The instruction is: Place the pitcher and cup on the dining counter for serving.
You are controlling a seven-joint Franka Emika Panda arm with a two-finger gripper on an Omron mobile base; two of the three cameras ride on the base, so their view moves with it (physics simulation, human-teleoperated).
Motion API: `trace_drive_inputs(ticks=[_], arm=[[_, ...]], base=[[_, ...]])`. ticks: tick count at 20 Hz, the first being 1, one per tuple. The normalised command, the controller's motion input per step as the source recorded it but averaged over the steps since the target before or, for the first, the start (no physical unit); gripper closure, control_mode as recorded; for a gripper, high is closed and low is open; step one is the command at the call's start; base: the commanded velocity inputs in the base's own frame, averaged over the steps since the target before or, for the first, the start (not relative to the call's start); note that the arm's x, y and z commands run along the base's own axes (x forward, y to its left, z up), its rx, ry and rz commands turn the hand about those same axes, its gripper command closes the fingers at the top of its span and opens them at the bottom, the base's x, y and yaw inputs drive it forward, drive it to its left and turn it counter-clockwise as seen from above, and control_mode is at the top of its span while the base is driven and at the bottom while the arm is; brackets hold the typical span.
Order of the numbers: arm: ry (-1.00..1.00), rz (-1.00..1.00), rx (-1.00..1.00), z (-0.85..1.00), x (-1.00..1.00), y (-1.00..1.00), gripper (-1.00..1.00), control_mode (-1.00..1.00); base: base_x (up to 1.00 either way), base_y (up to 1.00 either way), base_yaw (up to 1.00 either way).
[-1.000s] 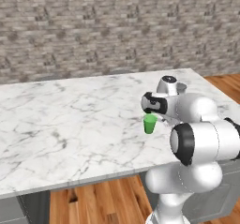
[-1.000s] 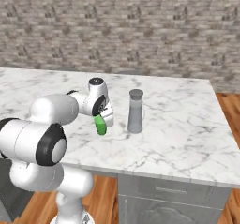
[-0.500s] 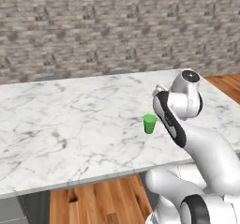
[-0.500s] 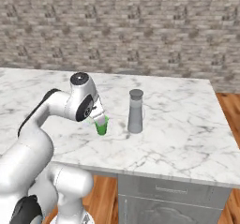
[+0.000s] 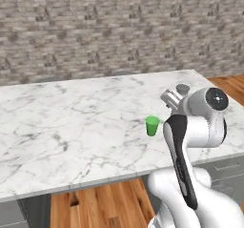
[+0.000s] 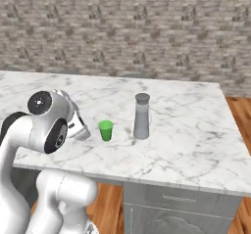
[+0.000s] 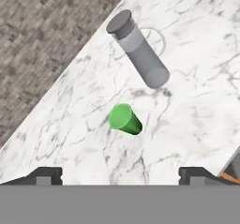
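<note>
The small green cup (image 6: 105, 130) stands upright on the white marble dining counter (image 6: 196, 130), just left of the tall grey pitcher (image 6: 141, 116). From the hand camera the cup (image 7: 124, 119) lies ahead with the pitcher (image 7: 138, 49) beyond it, both resting on the slab (image 7: 197, 101). My gripper (image 7: 122, 176) is open with nothing between its widely spread fingertips, drawn back from the cup. In the right base view the gripper (image 6: 81, 130) hangs left of the cup, apart from it. In the left base view the cup (image 5: 152, 126) is left of my arm, and the pitcher's lid (image 5: 182, 88) peeks over the hand.
A brick wall (image 5: 95, 26) runs behind the counter. Wooden floor (image 5: 105, 203) lies below its front edge, and a grey cabinet with a drawer (image 6: 166, 198) sits under the slab. Bare marble (image 5: 62, 122) stretches to the left of the cup.
The gripper has let go of the cup and pulled back toward the counter's front edge. The cup now stands alone beside the pitcher, which has not moved.
</note>
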Motion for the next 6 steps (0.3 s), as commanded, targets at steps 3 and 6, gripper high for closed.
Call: trace_drive_inputs(ticks=[3,6], arm=[[-0.27,0.07,-0.01,0.63,-1.0,0.27,-1.0,-1.0],[-0.23,0.02,-0.07,0.2,-0.23,0.09,-1.0,-1.0]], base=[[0.0,0.0,0.0],[0.0,0.0,0.0]])
